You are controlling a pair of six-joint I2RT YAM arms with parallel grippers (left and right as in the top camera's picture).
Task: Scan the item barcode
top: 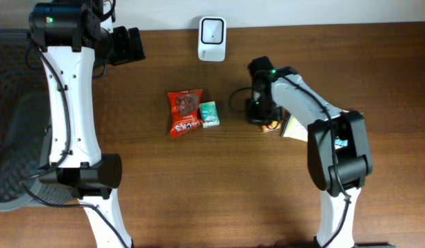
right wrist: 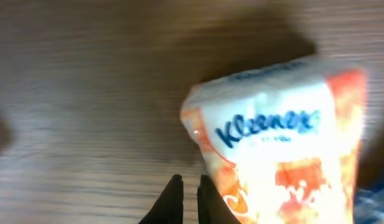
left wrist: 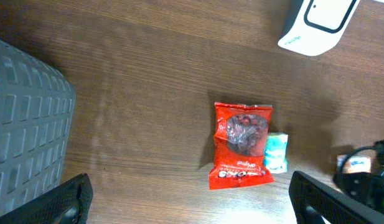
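A white and orange Kleenex tissue pack (right wrist: 279, 143) lies on the wooden table, just right of my right gripper (right wrist: 188, 179). The fingers stand almost together, with only a sliver of table showing between the tips, and the right finger lies along the pack's left edge. From overhead the right gripper (top: 257, 114) points down beside the pack (top: 271, 126). The white barcode scanner (top: 212, 29) stands at the table's back edge. My left gripper (left wrist: 190, 180) hangs wide open and empty, high over the table's left side (top: 133, 45).
A red snack bag (top: 184, 112) and a small teal pack (top: 209, 114) lie side by side mid-table, also in the left wrist view as the bag (left wrist: 243, 144) and teal pack (left wrist: 276, 152). A grey plastic basket (left wrist: 23, 124) sits off the table's left edge.
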